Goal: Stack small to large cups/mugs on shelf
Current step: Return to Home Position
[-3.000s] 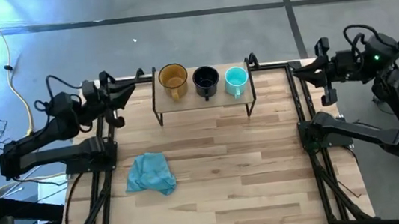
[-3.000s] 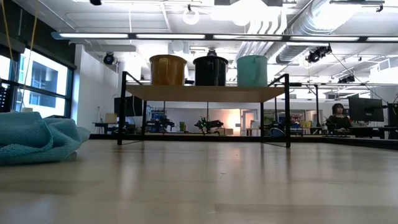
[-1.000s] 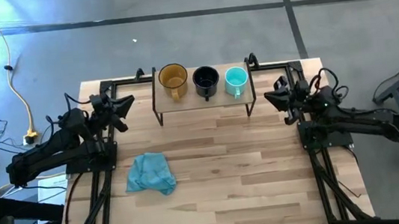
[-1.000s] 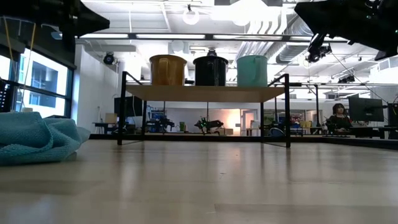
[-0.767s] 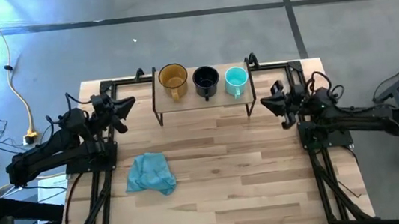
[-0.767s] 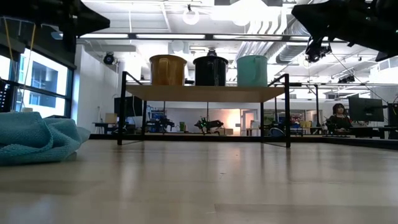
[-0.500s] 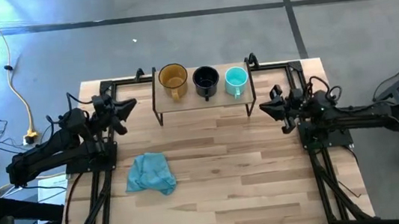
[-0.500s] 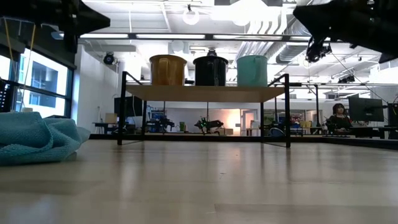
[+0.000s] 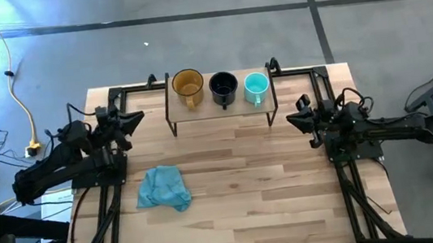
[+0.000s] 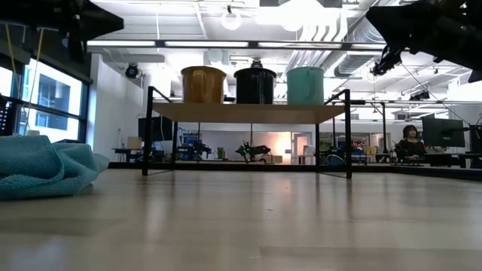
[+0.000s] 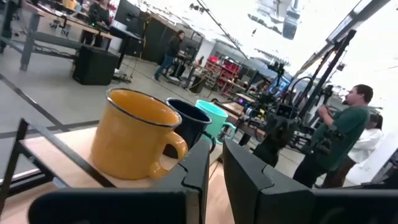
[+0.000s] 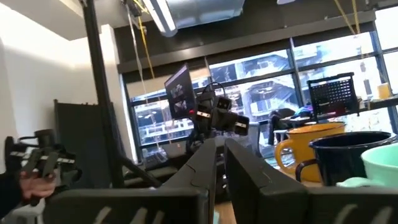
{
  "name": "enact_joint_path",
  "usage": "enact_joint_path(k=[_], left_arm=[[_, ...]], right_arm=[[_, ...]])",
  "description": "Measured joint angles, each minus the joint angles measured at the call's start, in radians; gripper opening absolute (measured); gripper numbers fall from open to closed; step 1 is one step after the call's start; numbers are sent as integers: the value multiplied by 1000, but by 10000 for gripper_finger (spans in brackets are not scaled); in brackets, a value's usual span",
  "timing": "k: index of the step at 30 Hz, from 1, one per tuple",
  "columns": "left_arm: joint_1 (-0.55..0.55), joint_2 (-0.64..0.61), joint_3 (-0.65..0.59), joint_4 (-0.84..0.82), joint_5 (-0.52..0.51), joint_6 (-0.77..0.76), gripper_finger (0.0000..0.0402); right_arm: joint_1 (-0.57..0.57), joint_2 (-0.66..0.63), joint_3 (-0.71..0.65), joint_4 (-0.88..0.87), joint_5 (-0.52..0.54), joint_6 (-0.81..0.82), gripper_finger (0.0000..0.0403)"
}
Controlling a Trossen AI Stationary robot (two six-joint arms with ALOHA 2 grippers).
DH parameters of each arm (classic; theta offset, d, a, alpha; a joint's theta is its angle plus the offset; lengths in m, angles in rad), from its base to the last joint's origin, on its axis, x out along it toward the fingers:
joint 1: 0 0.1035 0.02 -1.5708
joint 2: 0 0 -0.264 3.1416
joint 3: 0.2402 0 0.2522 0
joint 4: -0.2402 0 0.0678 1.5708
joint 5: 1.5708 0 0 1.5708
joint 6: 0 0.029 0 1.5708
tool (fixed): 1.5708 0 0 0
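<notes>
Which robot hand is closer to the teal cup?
The right. The right gripper hangs off the shelf's end near the teal mug; the left gripper is off the opposite end, beside the amber mug.

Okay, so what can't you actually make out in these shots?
Low view: left gripper and right gripper, mostly cut off by the top edge.
Right wrist view: teal mug, cropped by the picture's edge.
High view: black mug, inside too dark to read.
Low view: blue cloth, partly cut by the left edge.
</notes>
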Motion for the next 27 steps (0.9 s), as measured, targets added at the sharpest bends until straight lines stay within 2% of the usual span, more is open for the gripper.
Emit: enact_joint_path(k=[5, 13, 19, 27], left_arm=[[1, -109, 0, -90, -17, -15, 37], [1, -104, 11, -133, -16, -8, 37], [1, -105, 12, -122, -62, 10, 37], [1, -105, 4, -111, -43, 5, 37]], right_arm=[[0, -61, 0, -15, -20, -32, 24], [0, -145, 0, -53, -20, -76, 23], [0, -214, 0, -66, -20, -115, 23], [0, -295, 0, -169, 2, -116, 23]])
